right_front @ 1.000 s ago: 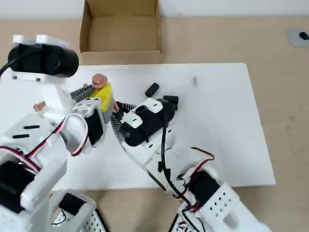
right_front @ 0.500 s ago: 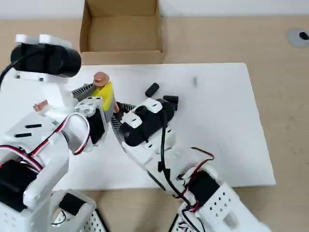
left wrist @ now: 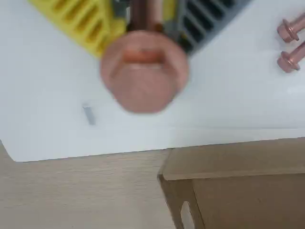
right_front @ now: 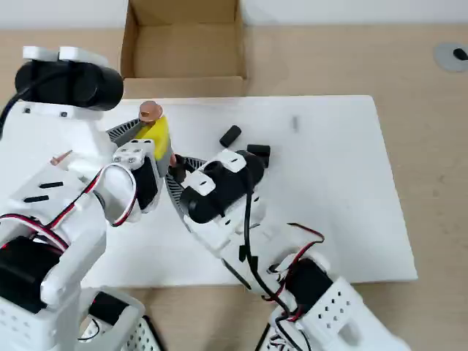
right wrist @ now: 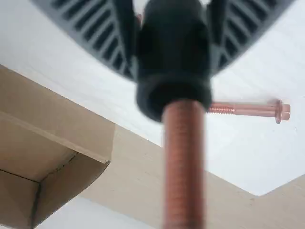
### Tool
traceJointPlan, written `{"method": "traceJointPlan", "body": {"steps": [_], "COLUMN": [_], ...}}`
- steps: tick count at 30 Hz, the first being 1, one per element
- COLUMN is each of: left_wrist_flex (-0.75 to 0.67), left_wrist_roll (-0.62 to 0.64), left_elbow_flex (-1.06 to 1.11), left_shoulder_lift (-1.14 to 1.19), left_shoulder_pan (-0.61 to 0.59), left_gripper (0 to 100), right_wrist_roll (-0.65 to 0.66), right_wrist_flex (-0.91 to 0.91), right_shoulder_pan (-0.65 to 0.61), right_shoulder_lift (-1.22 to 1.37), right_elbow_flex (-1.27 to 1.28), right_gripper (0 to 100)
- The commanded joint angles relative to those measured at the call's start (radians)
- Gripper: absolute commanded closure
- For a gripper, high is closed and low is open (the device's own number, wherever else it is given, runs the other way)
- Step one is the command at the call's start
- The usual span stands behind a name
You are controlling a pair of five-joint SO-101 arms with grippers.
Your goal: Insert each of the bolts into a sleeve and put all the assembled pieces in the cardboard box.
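Observation:
My left gripper [right_front: 156, 137] is shut on a copper bolt [right_front: 151, 111] between a yellow finger and a grey finger; in the left wrist view the bolt's round head [left wrist: 144, 71] faces the camera. Right beside it, my right gripper [right_front: 175, 165] is shut on a black sleeve [right wrist: 174, 71], and a copper threaded shaft [right wrist: 183, 162] sticks out of that sleeve. Three loose black sleeves [right_front: 230, 135] [right_front: 258, 150] lie on the white mat. The open cardboard box [right_front: 183, 47] stands just beyond the mat's far edge.
Two spare bolts [left wrist: 290, 29] [left wrist: 289, 60] lie on the white mat [right_front: 329, 183] near the left arm, and another bolt [right wrist: 248, 109] lies flat in the right wrist view. The wooden table [right_front: 424, 146] surrounds the mat.
My left gripper has shifted the bolt slightly toward the box. The right arm has stayed nearly still with the sleeve.

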Motion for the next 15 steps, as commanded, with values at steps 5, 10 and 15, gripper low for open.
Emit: {"method": "traceJointPlan", "body": {"steps": [5, 10, 15], "left_wrist_flex": [-0.021, -0.02, -0.017], "left_wrist_roll": [-0.003, 0.002, 0.021], "left_elbow_flex": [0.0, 0.0, 0.0], "left_shoulder_lift": [-0.002, -0.001, 0.001], "left_shoulder_pan": [-0.02, -0.018, -0.017], "left_gripper": [99, 99, 99], "right_wrist_roll": [-0.008, -0.008, -0.006], "right_wrist_flex": [-0.029, -0.032, -0.032], "right_shoulder_pan": [-0.012, -0.044, -0.044], "right_shoulder_lift": [-0.016, -0.016, -0.016], "right_elbow_flex": [-0.005, 0.028, 0.031], "right_gripper": [98.8, 98.8, 98.8]}}
